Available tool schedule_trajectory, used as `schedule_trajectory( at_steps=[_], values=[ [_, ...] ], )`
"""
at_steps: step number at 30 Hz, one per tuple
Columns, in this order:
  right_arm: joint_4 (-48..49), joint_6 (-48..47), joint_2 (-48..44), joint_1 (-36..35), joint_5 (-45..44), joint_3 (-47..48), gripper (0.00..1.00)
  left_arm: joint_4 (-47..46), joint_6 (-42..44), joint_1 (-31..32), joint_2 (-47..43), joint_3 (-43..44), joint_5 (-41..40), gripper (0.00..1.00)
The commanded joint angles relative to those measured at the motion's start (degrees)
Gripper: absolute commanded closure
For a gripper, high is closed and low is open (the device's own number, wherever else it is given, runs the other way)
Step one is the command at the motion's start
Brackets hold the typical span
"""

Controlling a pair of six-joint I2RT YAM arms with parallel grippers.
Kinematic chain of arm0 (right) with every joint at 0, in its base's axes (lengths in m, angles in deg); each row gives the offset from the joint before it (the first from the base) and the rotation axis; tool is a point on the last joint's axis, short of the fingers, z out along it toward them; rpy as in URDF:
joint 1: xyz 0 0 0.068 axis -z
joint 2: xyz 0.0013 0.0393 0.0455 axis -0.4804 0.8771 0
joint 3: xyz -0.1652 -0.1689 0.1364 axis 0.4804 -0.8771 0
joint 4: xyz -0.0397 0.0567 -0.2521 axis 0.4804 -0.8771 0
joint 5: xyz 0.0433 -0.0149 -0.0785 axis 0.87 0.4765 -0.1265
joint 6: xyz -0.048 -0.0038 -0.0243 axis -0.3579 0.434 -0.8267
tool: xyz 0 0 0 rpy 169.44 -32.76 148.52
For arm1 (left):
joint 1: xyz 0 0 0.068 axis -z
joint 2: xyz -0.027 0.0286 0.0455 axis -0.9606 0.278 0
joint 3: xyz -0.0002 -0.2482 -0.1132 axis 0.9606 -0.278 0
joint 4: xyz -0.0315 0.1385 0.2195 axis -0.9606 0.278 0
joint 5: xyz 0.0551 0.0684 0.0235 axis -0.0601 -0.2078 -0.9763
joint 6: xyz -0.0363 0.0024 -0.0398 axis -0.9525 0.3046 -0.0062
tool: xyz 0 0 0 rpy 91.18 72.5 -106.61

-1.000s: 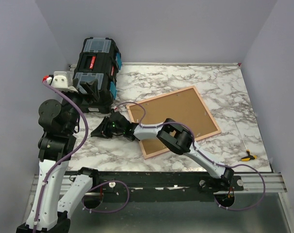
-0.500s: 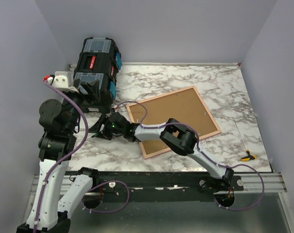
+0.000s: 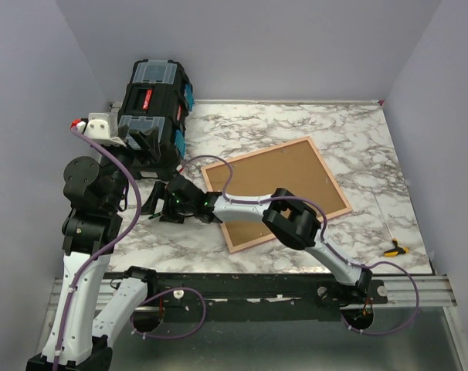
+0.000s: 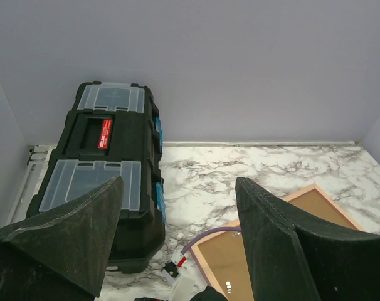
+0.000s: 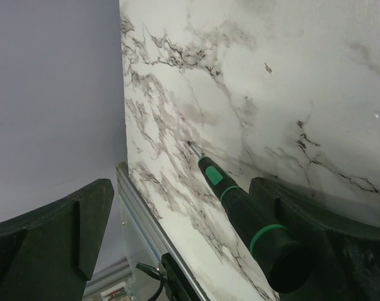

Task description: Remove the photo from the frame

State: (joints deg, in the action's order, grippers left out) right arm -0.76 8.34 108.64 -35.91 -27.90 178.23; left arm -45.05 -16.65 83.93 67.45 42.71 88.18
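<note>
A shut toolbox (image 4: 108, 163) is seen beyond the spread left gripper (image 4: 177, 188). A screwdriver (image 5: 240, 207) is flanked by the spread right gripper (image 5: 180, 188).

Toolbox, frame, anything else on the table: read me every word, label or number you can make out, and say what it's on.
On the toolbox lid, a red label: white print, too small to read.
On the brown back of the frame: no writing.
On the screwdriver: no writing visible.
Nothing else here carries readable text.
</note>
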Motion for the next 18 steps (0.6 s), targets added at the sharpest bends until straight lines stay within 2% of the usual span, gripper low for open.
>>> schedule_trajectory(
  at_steps=[1, 4, 6, 10, 13, 18],
  values=[
    [-9.7, -3.7, -0.5, -0.6, -2.3, -0.4, 0.00, -1.4, -0.5, -0.5, 0.2, -0.4, 1.1, 0.27],
    [-10.1, -5.0, -0.6, -0.7, -2.1, 0.8, 0.00, -1.1, -0.9, -0.6, 0.9, -0.2, 1.8, 0.27],
    [-12.8, -6.6, 0.8, -0.6, -0.5, 4.9, 0.00, -1.2, -1.2, -0.6, 1.2, -0.2, 2.1, 0.27],
    [-11.8, -6.1, 2.0, -0.6, 0.0, 7.2, 0.00, -1.0, -1.9, -1.2, 1.5, 0.0, 2.9, 0.27],
    [-15.0, -6.1, 4.2, -0.6, -1.6, 11.1, 0.00, -1.0, -2.0, -1.5, 1.4, 0.0, 2.9, 0.27],
    [-17.1, -5.9, 4.7, 0.0, -5.0, 12.4, 0.00, -1.1, -2.0, -1.6, 1.6, -0.1, 2.8, 0.27]
  ],
)
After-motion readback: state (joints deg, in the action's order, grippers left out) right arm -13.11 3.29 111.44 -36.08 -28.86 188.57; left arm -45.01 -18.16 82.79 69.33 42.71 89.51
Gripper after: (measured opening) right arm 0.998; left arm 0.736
